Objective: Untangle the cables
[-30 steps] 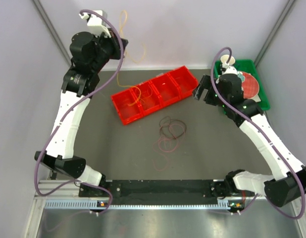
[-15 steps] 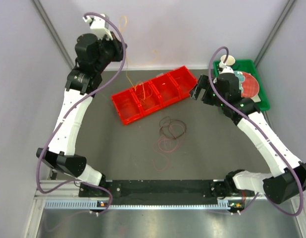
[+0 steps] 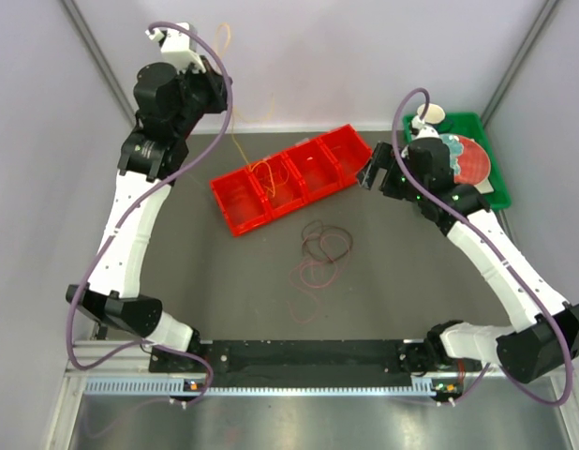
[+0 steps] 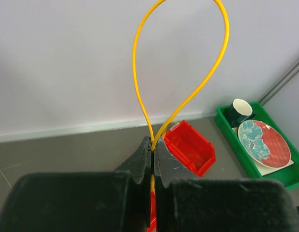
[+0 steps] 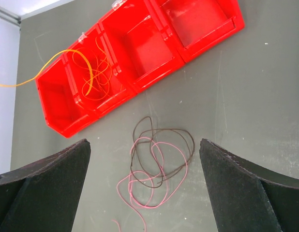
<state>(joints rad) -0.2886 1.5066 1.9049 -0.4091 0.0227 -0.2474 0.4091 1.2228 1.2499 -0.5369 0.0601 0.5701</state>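
The red bin tray looks like glossy moulded plastic; the grey worktop is matt and faintly scuffed; the yellow cable is smooth-sheathed.

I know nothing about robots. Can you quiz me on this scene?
1. True or false: the left gripper is shut on the yellow cable.
2. Seen from above, which compartment of the bin holds the orange loops? A second from left; B rightmost; C none.
3. Fill in: the dark and pink cables lie tangled on the ____.
Key: 1 true; 2 A; 3 table.
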